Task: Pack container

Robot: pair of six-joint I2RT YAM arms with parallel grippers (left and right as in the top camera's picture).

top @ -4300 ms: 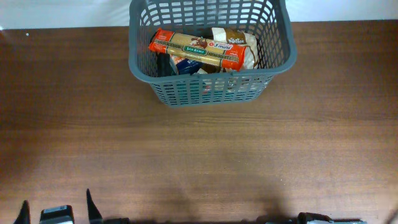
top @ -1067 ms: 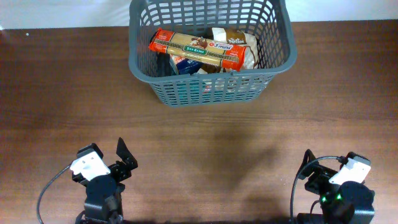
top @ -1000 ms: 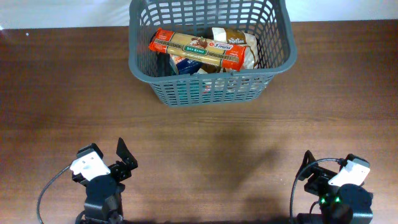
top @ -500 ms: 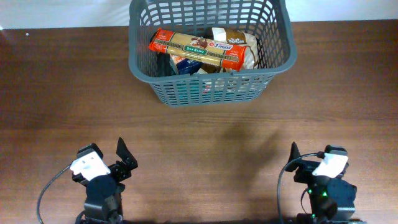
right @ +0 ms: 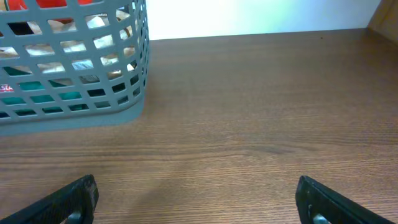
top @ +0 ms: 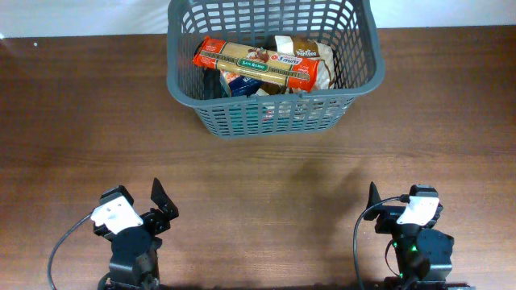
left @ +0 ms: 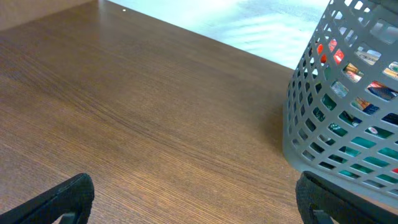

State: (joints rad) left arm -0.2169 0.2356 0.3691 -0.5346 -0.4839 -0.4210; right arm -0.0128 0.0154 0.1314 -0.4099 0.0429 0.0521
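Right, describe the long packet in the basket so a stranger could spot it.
Start at the grey lattice basket at the far edge of the wooden table. Lying across its contents is a long packet, the only one with red ends and a tan middle.

Black left arm (top: 131, 246), right arm (top: 421, 251); white caps, cables; jaws seemingly black.

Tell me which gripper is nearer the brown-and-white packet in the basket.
Right. The right gripper hangs over the table's near edge, only a little to the right of the brown-and-white packet. The left gripper is just as far back but well off to the packet's left.
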